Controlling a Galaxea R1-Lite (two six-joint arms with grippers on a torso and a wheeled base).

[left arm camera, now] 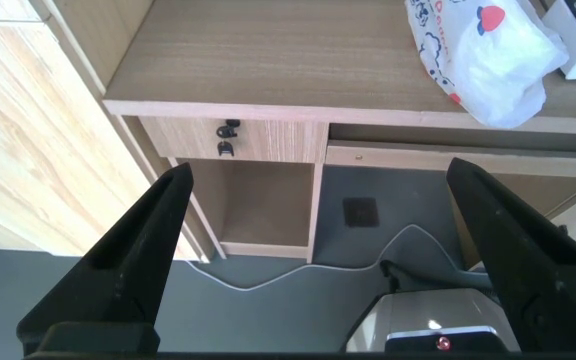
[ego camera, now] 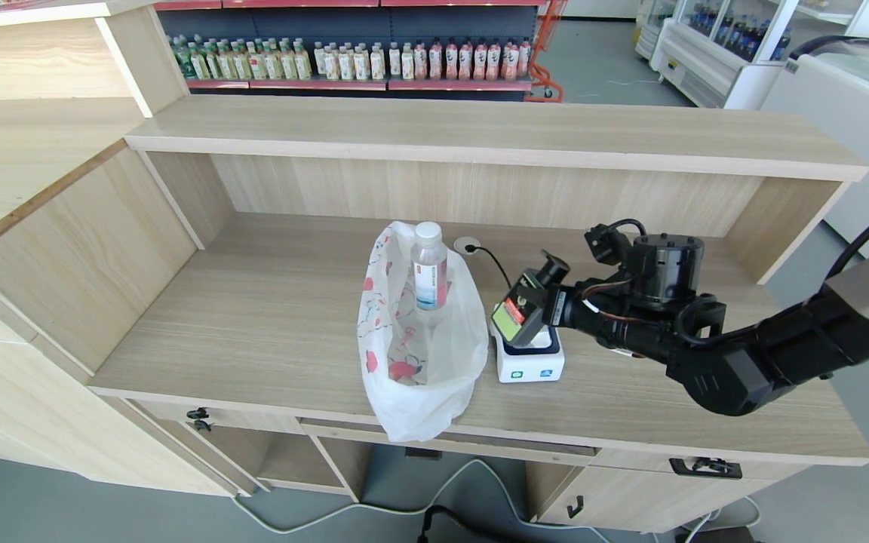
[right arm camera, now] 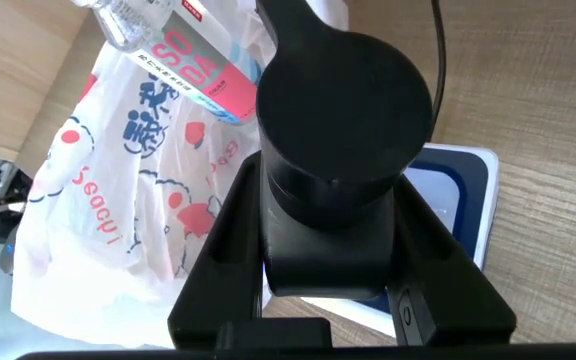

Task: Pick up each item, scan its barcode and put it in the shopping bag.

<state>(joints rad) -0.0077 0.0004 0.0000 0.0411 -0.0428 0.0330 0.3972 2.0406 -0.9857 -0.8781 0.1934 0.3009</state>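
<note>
Over the white base [ego camera: 529,363], right gripper [ego camera: 548,299] is pinching a black container; bottle [ego camera: 429,268] in the shopping bag [ego camera: 404,392] is looking light and slick, grab mid-label.

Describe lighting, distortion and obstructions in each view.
Head view: even light, soft shadows, counter edges bowed by the lens. Left wrist view: dark fingers of the left pincer frame the shot; shopping bag brightly lit. Right wrist view: black cylinder blocks the centre.

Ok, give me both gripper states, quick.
Left gripper: open, empty.
Right gripper: closed on a black container.
</note>
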